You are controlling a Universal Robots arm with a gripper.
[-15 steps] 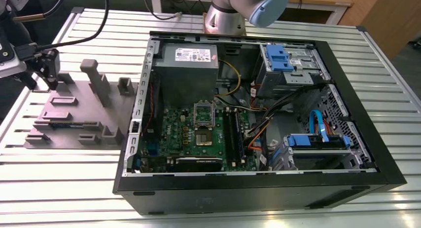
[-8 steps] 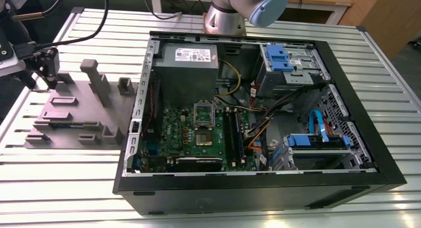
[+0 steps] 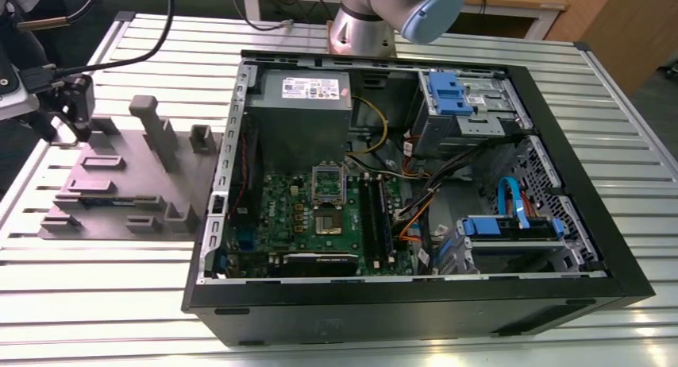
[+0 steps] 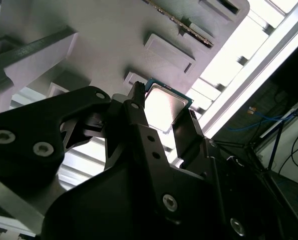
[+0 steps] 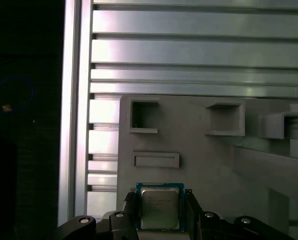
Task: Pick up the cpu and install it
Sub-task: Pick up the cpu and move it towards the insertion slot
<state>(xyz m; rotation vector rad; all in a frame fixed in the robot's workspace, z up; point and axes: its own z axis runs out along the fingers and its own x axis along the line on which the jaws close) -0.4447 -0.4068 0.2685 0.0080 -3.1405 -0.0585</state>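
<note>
The cpu (image 5: 160,207), a small square chip with a dull silver top and a blue rim, sits between my gripper's (image 5: 160,212) two black fingers (image 5: 130,209), which press against its opposite edges. The second wrist view shows the cpu (image 4: 164,104) held the same way just over the grey fixture block (image 4: 113,45). In the exterior view my gripper (image 3: 76,117) hangs over the far corner of that fixture block (image 3: 117,184), on the exterior view's left, well away from the open computer case (image 3: 414,192).
Inside the case lies the green motherboard (image 3: 317,224) with a shiny oblong socket frame (image 3: 329,181), plus cables, blue drive brackets (image 3: 445,89) and a grey power supply (image 3: 302,93). Upright pegs (image 3: 148,129) stand on the fixture block. The ribbed aluminium table (image 3: 95,303) carries everything.
</note>
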